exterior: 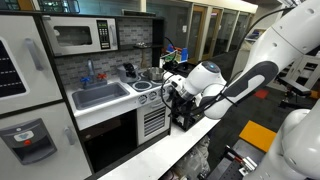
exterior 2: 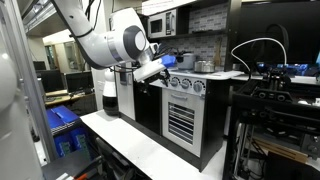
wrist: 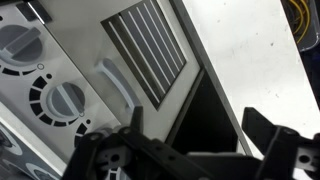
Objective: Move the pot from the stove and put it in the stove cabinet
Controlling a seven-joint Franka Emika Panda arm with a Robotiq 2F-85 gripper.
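Note:
A small metal pot (exterior: 150, 74) sits on the stove top of the toy kitchen; it also shows in an exterior view (exterior 2: 203, 66). My gripper (exterior: 172, 95) hangs in front of the stove's knob panel, below and in front of the pot, and shows in an exterior view (exterior 2: 165, 62). In the wrist view the gripper (wrist: 200, 135) is open and empty. Its fingers frame a dark cabinet opening (wrist: 205, 112) beside the white slatted stove door (wrist: 150, 50) with its handle (wrist: 118, 88). Two knobs (wrist: 62, 98) are at the left.
A sink with a faucet (exterior: 98, 94) is next to the stove, and a microwave (exterior: 82, 36) is above it. A white counter (exterior: 190, 150) runs in front of the kitchen. Dark equipment (exterior 2: 275, 110) stands beside the kitchen.

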